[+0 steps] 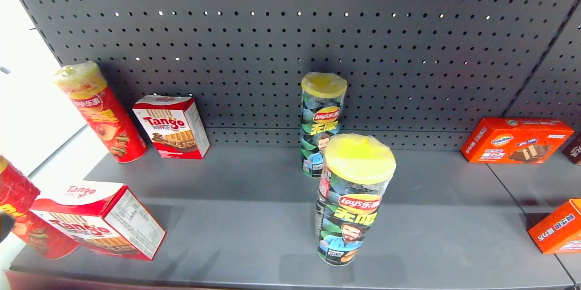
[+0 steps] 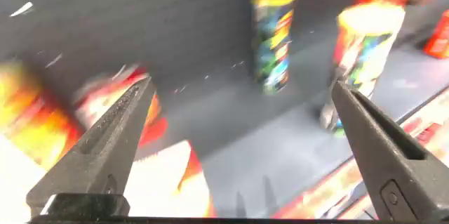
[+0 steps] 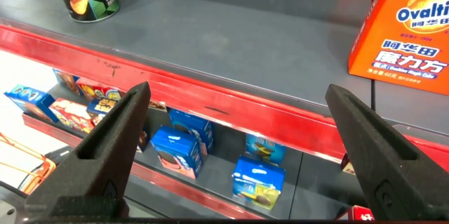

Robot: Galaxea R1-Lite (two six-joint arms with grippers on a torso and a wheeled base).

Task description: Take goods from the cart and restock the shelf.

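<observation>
Shelf (image 1: pixel 240 217) state: grey deck with a perforated back panel (image 1: pixel 290 31) behind it.

Goods on the deck:
- The near green can (image 1: pixel 354 199) stood upright right of centre, toward the front edge, with a yellow lid.
- The far green can (image 1: pixel 322 122) stood upright just behind it, close to the back panel. The two were apart.
- At far left, the far red can (image 1: pixel 102 113) stood beside the far wafer box (image 1: pixel 172 126).
- At near left, the near wafer box (image 1: pixel 97 219) sat angled, beside the near red can (image 1: pixel 22 210), which was cut by the frame edge.
- On the neighbouring deck to the right, we noted the far orange box (image 1: pixel 515 140) and the near orange box (image 1: pixel 556 226).

Left gripper (image 2: pixel 242 83): fingers spread wide, nothing between them, facing the shelf from the left. This view was smeared, so we could place it only roughly, with both green cans beyond it.

Right gripper (image 3: pixel 238 89): fingers likewise wide apart and holding nothing, in front of the shelf's red front rail (image 3: pixel 210 87). Blue boxes (image 3: pixel 179 150) stood on the tier below.
</observation>
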